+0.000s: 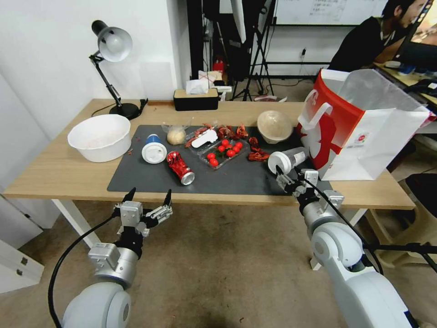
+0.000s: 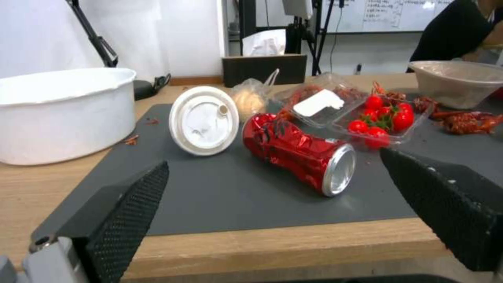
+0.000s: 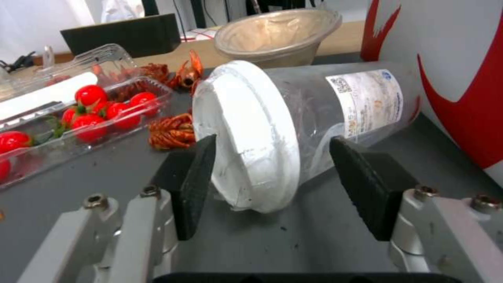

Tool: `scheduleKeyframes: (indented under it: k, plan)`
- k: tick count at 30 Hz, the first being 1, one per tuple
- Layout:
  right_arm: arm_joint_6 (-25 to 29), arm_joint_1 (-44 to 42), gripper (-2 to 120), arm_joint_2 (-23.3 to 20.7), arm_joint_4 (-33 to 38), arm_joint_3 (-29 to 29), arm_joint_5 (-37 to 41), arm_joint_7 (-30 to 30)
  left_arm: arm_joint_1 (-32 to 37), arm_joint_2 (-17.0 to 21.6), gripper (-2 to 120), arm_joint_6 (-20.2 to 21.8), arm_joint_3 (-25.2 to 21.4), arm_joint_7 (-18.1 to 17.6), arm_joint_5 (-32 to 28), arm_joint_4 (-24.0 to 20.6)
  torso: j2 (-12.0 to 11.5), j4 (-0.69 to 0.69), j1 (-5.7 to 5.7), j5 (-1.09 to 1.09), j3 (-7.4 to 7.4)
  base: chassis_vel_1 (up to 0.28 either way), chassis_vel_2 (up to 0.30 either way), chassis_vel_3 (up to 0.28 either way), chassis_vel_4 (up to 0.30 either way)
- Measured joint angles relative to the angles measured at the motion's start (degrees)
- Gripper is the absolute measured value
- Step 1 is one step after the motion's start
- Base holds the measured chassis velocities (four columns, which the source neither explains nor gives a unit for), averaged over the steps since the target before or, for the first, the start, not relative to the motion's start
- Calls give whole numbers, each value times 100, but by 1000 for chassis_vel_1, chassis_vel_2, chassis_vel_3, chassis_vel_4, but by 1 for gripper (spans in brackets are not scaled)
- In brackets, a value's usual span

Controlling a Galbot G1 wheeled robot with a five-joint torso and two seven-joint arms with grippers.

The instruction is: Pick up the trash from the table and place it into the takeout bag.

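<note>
On the table (image 1: 54, 175), the clear cup (image 1: 287, 159) (image 3: 335, 106) lies on its side on the dark mat beside the takeout bag (image 1: 359, 127), white lid facing me. My right gripper (image 1: 287, 175) (image 3: 272, 188) is open, one finger on each side of the lid end. The crushed red can (image 1: 180, 167) (image 2: 298, 153), blue cup (image 1: 154, 149) (image 2: 203, 120), bagged bun (image 1: 176, 135) (image 2: 249, 100) and beige bowl (image 1: 274, 126) (image 3: 272, 33) rest on the mat. My left gripper (image 1: 148, 197) (image 2: 272, 204) hangs open off the table's front edge, facing the can.
A white basin (image 1: 100, 136) sits at the table's left, with a desk lamp (image 1: 111, 45) and a black tissue box (image 1: 195, 98) behind. A clear tray of tomatoes (image 1: 223, 152) and red crayfish shells (image 1: 257, 152) lie mid-mat. The bag's red side (image 3: 471, 98) stands close to the cup.
</note>
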Motion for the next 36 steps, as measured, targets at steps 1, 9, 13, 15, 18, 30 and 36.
scheduleKeyframes:
  k: [1, 9, 13, 15, 18, 30, 36]
  plan:
    - [0, 0, 58, 0, 0, 0, 0, 0, 0, 0, 100, 0, 0, 0, 0, 0, 0, 0, 0, 0, 0, 0, 0, 0, 0]
    - [-31, 31, 47, 24, -37, -31, 5, 70, -22, 3, 100, -19, 5, 14, 0, 37, 0, 0, 0, 0, 0, 0, 0, 0, 0]
    - [-32, 32, 43, 26, -41, -33, 6, 74, -26, 4, 100, -26, 5, 15, 0, 43, 0, 0, 0, 0, 0, 0, 0, 0, 0]
    - [-32, 32, 43, 26, -41, -33, 6, 74, -26, 4, 100, -26, 5, 15, 0, 43, 0, 0, 0, 0, 0, 0, 0, 0, 0]
    - [-34, 33, 28, 33, -48, -37, 6, 79, -37, 6, 100, -38, 5, 18, 0, 60, 0, -1, 0, 0, 0, 0, 0, 0, 0]
    - [-48, 22, 12, 93, -66, -58, 6, 85, -90, 23, 100, -120, 14, 28, 0, 180, 0, 0, 0, 0, 0, 0, 0, 0, 0]
    - [-48, -126, 12, 96, 151, -3, 4, 79, -93, 25, 100, -166, 16, 34, 0, 204, 0, 0, 0, 0, 0, 0, 0, 0, 0]
